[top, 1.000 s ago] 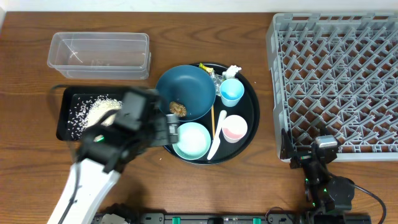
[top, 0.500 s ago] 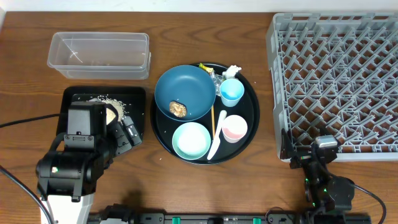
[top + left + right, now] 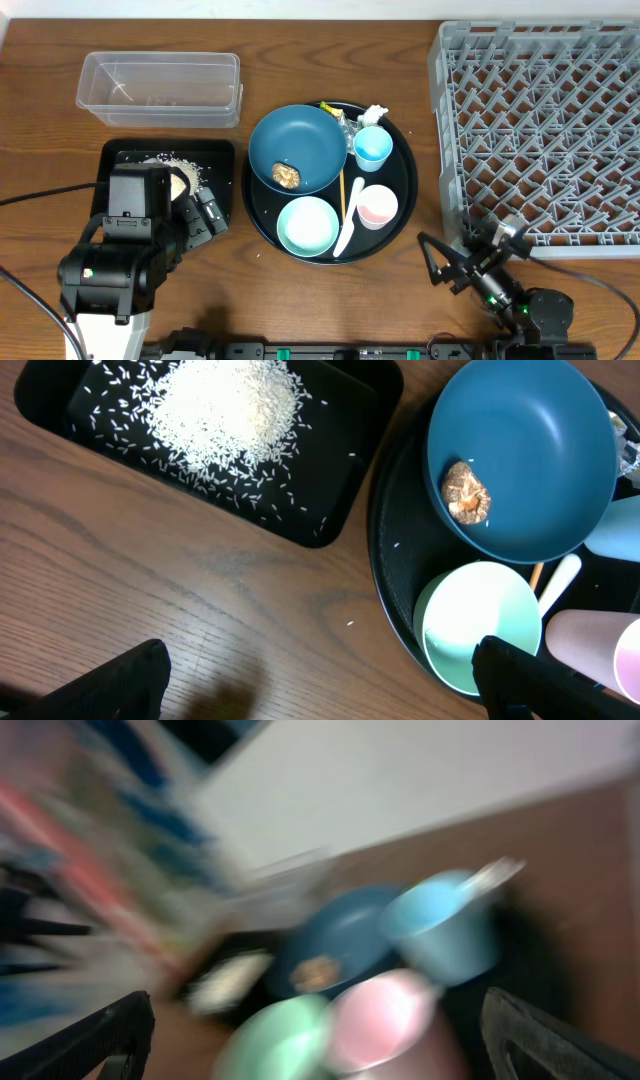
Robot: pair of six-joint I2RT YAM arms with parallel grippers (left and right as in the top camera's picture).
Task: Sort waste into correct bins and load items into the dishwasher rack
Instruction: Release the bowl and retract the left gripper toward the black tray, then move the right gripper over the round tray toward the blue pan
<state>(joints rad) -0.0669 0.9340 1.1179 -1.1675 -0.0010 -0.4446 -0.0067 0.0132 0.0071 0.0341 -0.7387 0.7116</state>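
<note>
While both grippers stood spread wide and empty, the left gripper (image 3: 320,695) hovered over the brown wooden table (image 3: 150,590) just beside the shallow black rectangular tray (image 3: 335,510) holding the white rice grains (image 3: 225,410). The brown food lump (image 3: 466,492) lay in the large dark blue bowl (image 3: 540,430). The right gripper (image 3: 441,266) sat near the front left corner of the grey plastic lattice rack (image 3: 540,120).
</note>
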